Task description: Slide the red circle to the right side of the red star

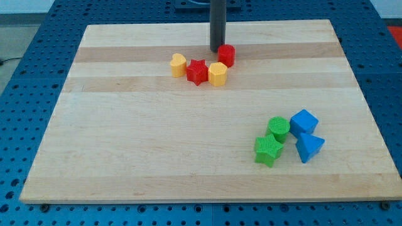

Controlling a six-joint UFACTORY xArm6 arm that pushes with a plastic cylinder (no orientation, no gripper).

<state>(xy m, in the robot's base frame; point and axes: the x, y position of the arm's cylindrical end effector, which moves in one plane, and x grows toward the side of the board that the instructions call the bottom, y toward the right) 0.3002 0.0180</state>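
While my tip [216,49] rests against the upper-left edge of the red circle [227,56], the step in hand looks like the push itself, begun but not finished; the arm carries no claw at all, only the dark rod, so there is nothing to open, close or grip with, and all the work is done by that rod end sliding on the wooden board [125,163]. Taking the red star [197,71] as the landmark: the red circle sits up and to the right of it, near but not touching it; a yellow hexagon [218,73] stands just at the star's right, touching or nearly so, and fills the very place the circle is meant for; a yellow heart [178,64] lies just at the star's left; well down and to the right of the star, apart from all this, cluster a green circle [279,128], a green star [268,150], a blue cube [304,121] and a blue triangle [309,147]. I judge the circle only partly placed, being higher than the star and behind the hexagon; the next move calls for a push down and rightward so the circle rounds the hexagon and settles level with the star on its right; a straight downward push would likely drive it into the hexagon and disturb the star.
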